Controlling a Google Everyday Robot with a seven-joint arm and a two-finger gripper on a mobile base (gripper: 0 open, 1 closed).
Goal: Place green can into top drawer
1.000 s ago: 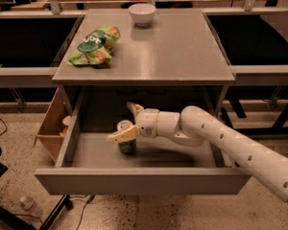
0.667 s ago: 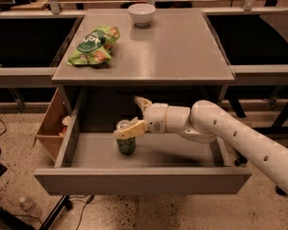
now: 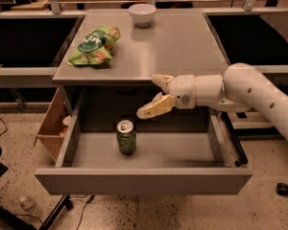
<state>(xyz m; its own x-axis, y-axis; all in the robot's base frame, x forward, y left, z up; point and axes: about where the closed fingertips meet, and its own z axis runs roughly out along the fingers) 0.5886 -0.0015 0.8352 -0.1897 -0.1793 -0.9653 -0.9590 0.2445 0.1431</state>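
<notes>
The end effector (image 3: 149, 96) has let go and lifted away. A second ago it was down inside the top drawer (image 3: 144, 181) with its fingers at the green can (image 3: 126, 137); now it hangs above and to the right of the can, level with the front edge of the counter (image 3: 182, 47), well clear of the can's silver top. Its two fingers are spread apart with nothing between them, one pointing up toward the counter edge, the other angled down toward the drawer.

The green can stands upright on the drawer's grey floor, a little left of the middle and apart from every wall. It has kept its spot and has not tipped as the arm rises.

For the task this reads as the placing itself being done: the can is in the drawer and supports itself. What seems left is for the arm to finish drawing back out of the opening. The drawer is pulled fully out. The green snack bag (image 3: 95, 45) and the white bowl (image 3: 142, 13) sit untouched on the counter.
</notes>
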